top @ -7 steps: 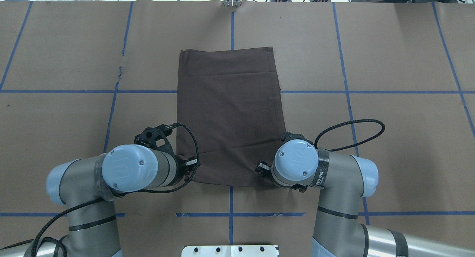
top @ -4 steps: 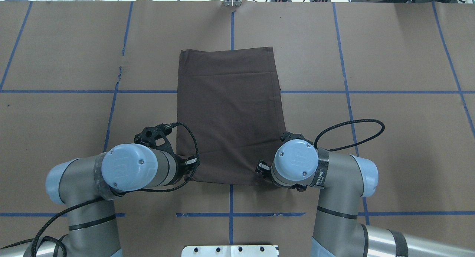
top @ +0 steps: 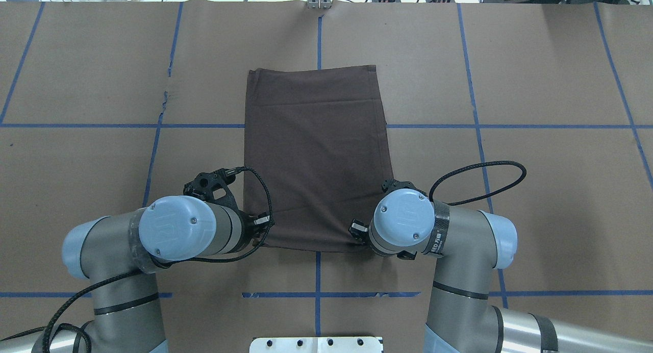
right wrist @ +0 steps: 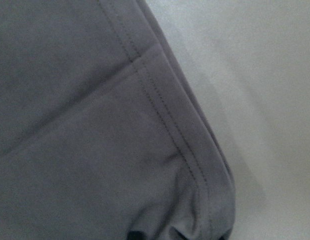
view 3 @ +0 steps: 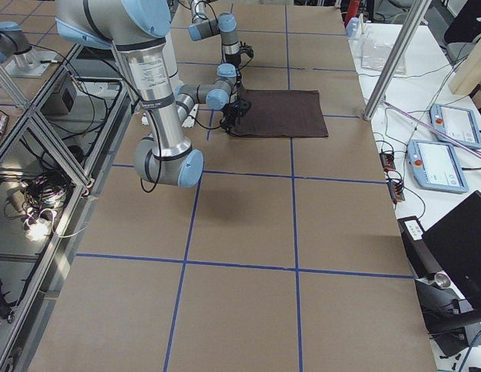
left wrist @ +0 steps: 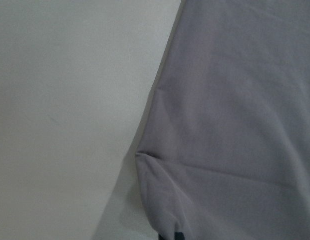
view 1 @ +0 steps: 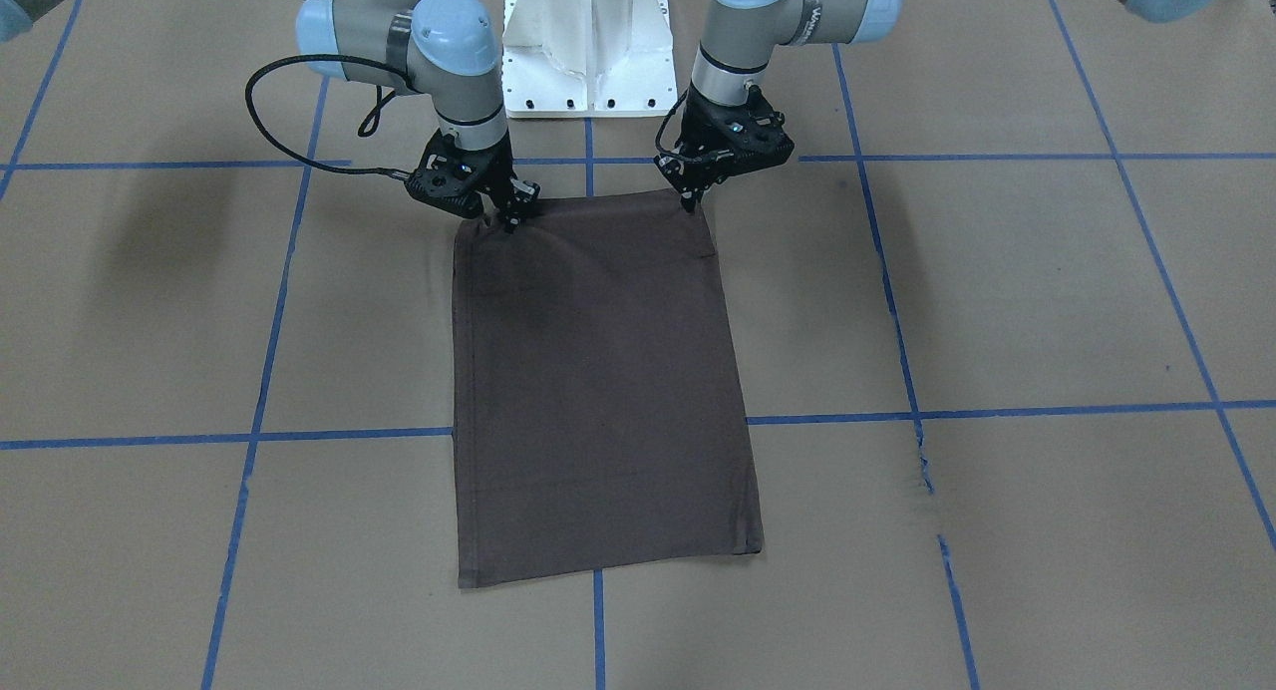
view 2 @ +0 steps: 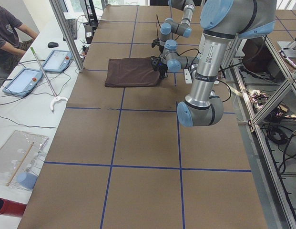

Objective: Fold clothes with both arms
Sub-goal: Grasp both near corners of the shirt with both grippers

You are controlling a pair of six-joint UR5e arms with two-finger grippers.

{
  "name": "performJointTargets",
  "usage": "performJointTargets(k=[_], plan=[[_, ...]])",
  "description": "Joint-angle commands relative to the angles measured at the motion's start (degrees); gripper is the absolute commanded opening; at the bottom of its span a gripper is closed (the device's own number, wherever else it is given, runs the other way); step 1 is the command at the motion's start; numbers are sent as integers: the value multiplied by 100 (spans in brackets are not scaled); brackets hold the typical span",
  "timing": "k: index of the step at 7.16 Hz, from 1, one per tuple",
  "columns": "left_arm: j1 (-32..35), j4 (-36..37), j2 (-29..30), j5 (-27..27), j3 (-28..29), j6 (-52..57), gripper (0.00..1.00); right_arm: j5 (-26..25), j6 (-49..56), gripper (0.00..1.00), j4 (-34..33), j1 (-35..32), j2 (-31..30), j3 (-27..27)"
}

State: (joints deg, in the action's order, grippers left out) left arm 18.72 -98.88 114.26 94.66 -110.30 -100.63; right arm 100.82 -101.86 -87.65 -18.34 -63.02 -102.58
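- Bright, even light falls from above on the table (view 1: 997, 291); its brown paper shows no glare.
- In the front-facing view, soft-edged shadows lie on the table, the darkest at the view's left, and a dim patch darkens the shirt (view 1: 598, 391).
- The overhead view is sharp, but the strip beyond the table's far edge is blown out to white.
- Both wrist views are washed out and slightly grainy. The shirt looks grey-lilac and the table nearly white, with blur at the bottom.
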Motion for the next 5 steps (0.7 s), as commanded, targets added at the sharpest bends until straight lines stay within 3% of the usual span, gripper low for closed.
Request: performJointTargets(k=[1, 5], plan=[[0, 0, 9, 0, 9, 0, 0, 8, 0, 0, 2, -47, 61, 10], [0, -9, 18, 9, 9, -9, 0, -9, -26, 0, 11, -65, 175, 1]])
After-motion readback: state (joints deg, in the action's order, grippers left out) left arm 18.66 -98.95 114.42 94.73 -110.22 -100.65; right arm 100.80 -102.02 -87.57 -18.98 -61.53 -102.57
